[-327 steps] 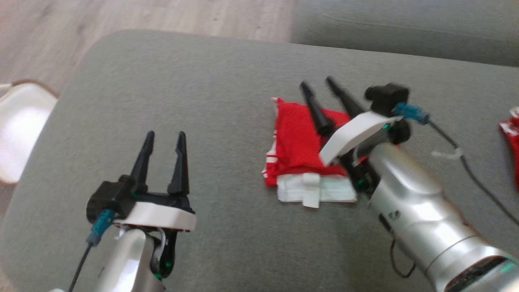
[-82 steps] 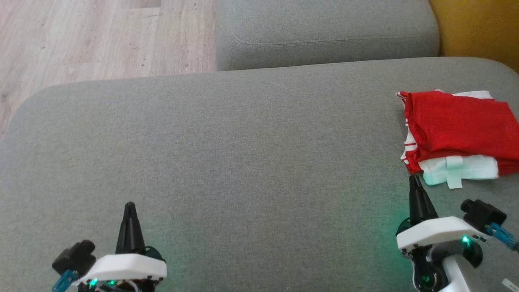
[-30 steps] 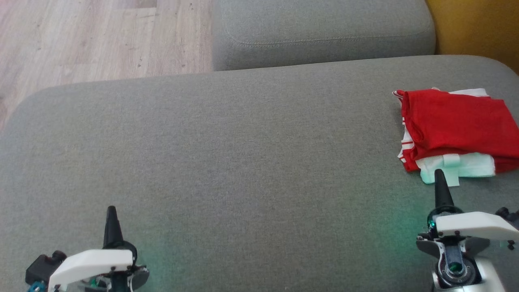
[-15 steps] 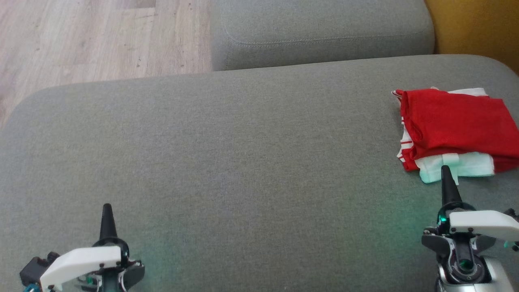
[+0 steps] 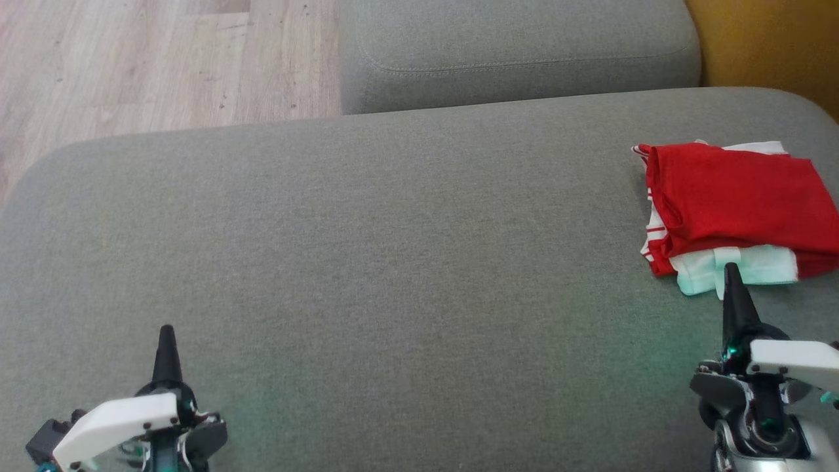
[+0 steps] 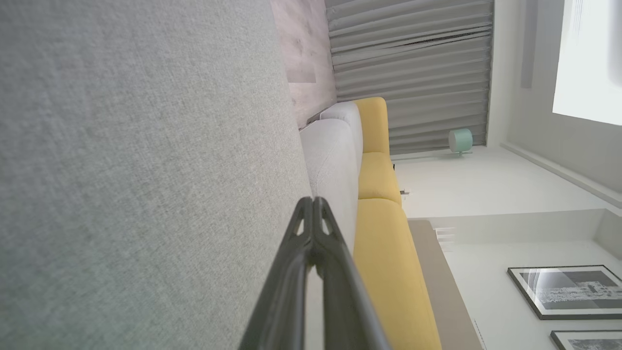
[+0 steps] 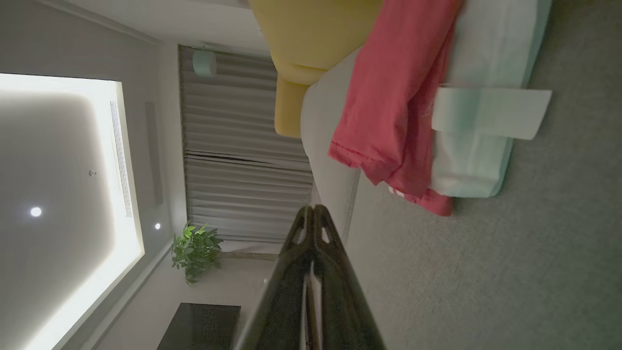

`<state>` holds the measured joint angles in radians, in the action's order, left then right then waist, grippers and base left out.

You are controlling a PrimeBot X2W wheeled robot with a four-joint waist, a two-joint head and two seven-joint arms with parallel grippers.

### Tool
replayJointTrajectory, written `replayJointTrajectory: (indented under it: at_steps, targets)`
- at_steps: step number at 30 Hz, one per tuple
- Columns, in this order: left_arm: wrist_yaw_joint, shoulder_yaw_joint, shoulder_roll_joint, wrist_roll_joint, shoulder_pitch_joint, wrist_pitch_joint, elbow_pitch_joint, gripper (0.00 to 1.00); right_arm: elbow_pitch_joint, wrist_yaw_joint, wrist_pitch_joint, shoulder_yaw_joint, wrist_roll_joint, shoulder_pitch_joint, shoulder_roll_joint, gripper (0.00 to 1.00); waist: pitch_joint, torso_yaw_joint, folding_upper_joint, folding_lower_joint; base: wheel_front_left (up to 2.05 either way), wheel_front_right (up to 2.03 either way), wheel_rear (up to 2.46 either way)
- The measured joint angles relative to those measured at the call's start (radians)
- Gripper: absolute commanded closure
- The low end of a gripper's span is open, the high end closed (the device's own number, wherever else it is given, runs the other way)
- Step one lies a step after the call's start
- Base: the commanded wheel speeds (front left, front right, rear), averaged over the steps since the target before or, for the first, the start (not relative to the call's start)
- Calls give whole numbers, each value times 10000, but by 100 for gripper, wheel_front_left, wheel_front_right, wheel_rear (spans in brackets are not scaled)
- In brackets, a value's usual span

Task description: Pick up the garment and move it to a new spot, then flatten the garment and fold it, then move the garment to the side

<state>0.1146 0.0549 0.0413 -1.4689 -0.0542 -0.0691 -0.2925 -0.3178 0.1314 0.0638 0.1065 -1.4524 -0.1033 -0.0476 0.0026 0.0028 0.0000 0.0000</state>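
Observation:
The garment [image 5: 734, 203], red with white stripes and a white waistband, lies folded at the far right of the grey couch seat [image 5: 367, 249]. The right wrist view looks at the garment [image 7: 413, 107] side-on, red layers over white. My right gripper [image 5: 731, 269] is at the lower right, shut and empty, its tip just in front of the white waistband. Both fingers of that right gripper [image 7: 313, 210] press together in its wrist view. My left gripper [image 5: 166, 330] sits shut and empty at the lower left, far from the cloth; in the left wrist view the left gripper [image 6: 312, 200] is closed.
A second grey cushion [image 5: 518, 52] lies beyond the seat, with a yellow cushion [image 5: 767, 46] at the top right. Wooden floor [image 5: 131, 59] is at the top left. The seat's rounded left edge drops off beside the wooden floor.
Both arms have shut their grippers in the head view. The garment has stayed where it lies, apart from a small shift of the camera.

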Motion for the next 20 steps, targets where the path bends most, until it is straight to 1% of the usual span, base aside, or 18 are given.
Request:
replayJointTrajectory:
  at_steps: [10, 14, 20]
  targets:
    - [19, 144, 0, -947, -5, -280, 65, 100, 217, 0, 343, 196, -1039, 154, 12, 100, 4, -21, 0, 0, 0, 0, 0]
    - [92, 196, 0, -1327, -11, -372, 102, 100, 311, 0, 433, 261, -1455, 154, 13, 100, 5, -29, 0, 0, 0, 0, 0]
    - [92, 228, 0, -1344, -12, -408, 104, 100, 320, 0, 435, 270, -1492, 154, 13, 100, 5, -29, 0, 0, 0, 0, 0]
